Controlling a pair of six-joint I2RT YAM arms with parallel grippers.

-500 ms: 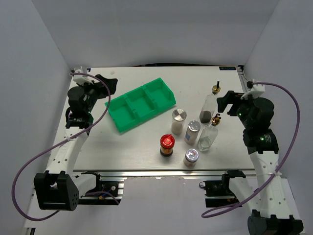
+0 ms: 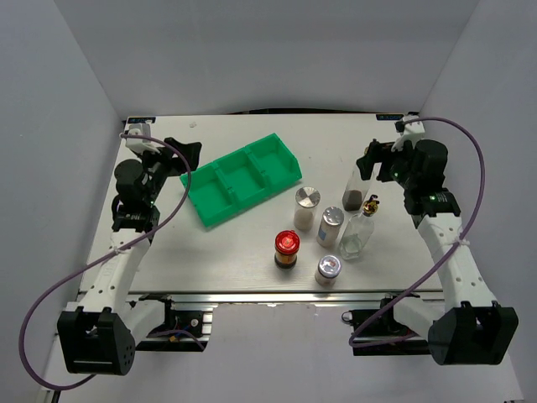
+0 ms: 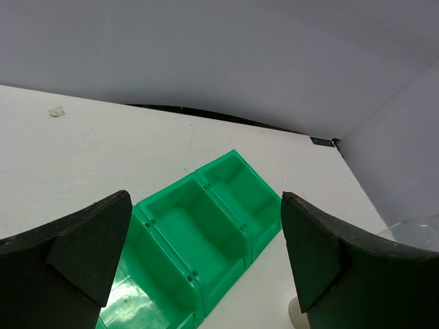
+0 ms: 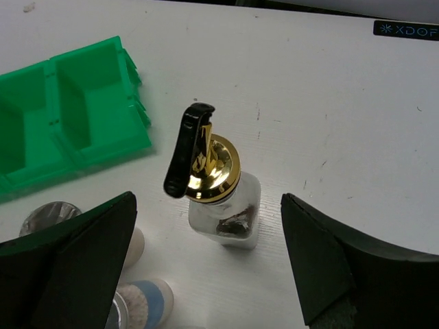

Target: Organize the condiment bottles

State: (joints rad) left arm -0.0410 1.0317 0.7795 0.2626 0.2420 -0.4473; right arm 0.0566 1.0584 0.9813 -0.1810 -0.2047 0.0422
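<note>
Top external view first: the white table [image 2: 210, 252] carries the green three-compartment plastic tray [image 2: 241, 180] lying aslant on its far left half, and nothing stands in its compartments yet. The left gripper [image 2: 188, 155] hangs just off the tray's far left end, fingers spread wide with nothing between them. Its wrist view looks along the tray, and the bottles are well apart from it, off to the right. The right gripper [image 2: 370, 163] is at the far right, likewise spread wide and holding nothing.

All six bottles stand upright in a loose cluster on the right half of the table, apart from the tray. The tall clear glass cruet with dark contents [image 2: 356, 189] is farthest back, and the second clear glass cruet [image 2: 359, 233] is just nearer than it. To their left stand the far silver-lidded shaker jar [image 2: 307, 207], the middle silver-lidded shaker jar [image 2: 331, 225], the near silver-lidded shaker jar [image 2: 326, 269] and the dark red-lidded jar [image 2: 287, 249].

What matters for the next move, as I judge it, is the dark-filled cruet. It sits just to the near left of the right gripper, much closer to that arm than to the other. In the right wrist view it is centred between the two open fingers but beyond their tips, untouched. Its long axis is vertical, so the fingers would have to come down either side of the glass body. Its gold pourer top [image 4: 214, 166] faces the camera, and the black flip spout [image 4: 186, 152] juts out towards the tray side.
</note>
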